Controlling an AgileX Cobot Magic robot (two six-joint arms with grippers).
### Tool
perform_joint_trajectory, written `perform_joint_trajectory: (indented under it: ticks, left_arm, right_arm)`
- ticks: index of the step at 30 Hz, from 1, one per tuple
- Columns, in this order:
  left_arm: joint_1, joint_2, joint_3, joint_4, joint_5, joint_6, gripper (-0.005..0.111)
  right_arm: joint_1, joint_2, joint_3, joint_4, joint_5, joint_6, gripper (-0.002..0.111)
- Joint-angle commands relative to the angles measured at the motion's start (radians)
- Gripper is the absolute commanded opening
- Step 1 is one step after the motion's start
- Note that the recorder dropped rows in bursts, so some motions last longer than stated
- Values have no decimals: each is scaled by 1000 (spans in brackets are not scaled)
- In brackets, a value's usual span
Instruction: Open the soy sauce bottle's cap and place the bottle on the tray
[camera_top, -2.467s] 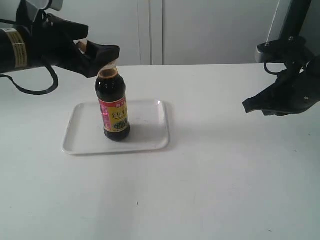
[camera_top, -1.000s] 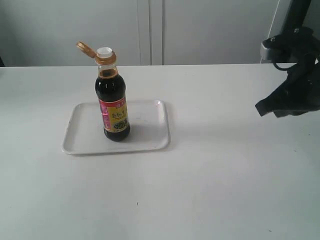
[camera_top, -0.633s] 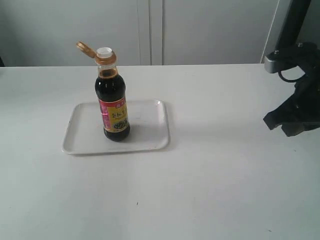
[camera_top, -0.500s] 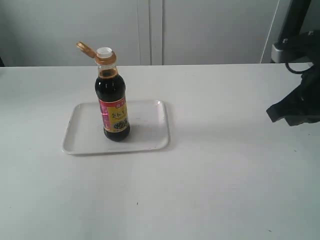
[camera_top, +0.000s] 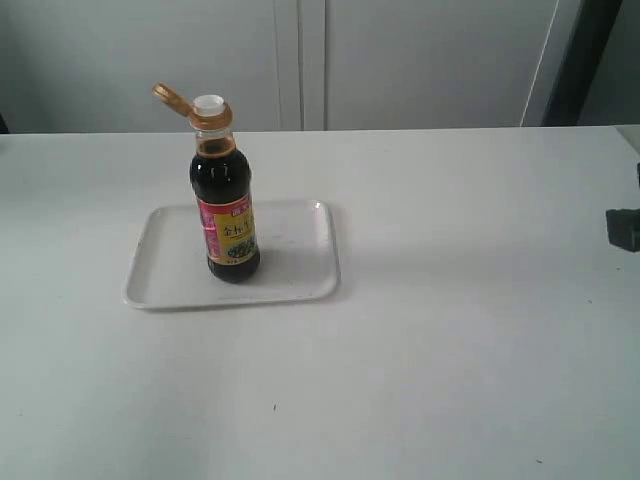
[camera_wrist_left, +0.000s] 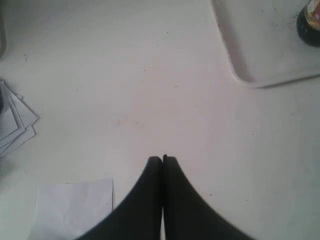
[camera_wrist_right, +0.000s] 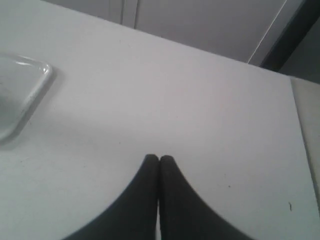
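The soy sauce bottle (camera_top: 226, 220) stands upright on the white tray (camera_top: 293, 250), left of the table's middle. Its orange-gold cap (camera_top: 173, 98) is flipped back on its hinge, baring the white spout (camera_top: 209, 102). Only the bottle's dark base (camera_wrist_left: 311, 22) and a tray corner (camera_wrist_left: 250, 60) show in the left wrist view. My left gripper (camera_wrist_left: 162, 159) is shut and empty over bare table, away from the tray. Far to the tray's right, my right gripper (camera_wrist_right: 159, 158) is shut and empty too. The tray's corner (camera_wrist_right: 30, 90) shows in the right wrist view.
Sheets of white paper (camera_wrist_left: 75, 210) and a small paper stack (camera_wrist_left: 15, 125) lie on the table near my left gripper. A dark part of the right arm (camera_top: 625, 228) shows at the right edge. A grey wall and a dark post (camera_top: 572, 60) stand behind the table.
The left arm let go of the cap and left the exterior view, leaving the lid flipped open. The right arm drew back to the right, almost out of view.
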Motion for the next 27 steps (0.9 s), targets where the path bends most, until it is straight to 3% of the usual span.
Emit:
perform_joint_trajectory:
  ticks: [1, 10, 27]
  left_arm:
    - [3, -118, 78, -23, -43, -21, 0]
    - [3, -356, 249, -96, -172, -21, 0]
    - [3, -600, 295, -130, -152, -21, 0]
  right_arm:
    - [-3, -126, 99, 21, -120, 14, 0]
    - [-3, -355, 277, 60, -291, 33, 0]
    - [-3, -558, 412, 76, -322, 32, 0]
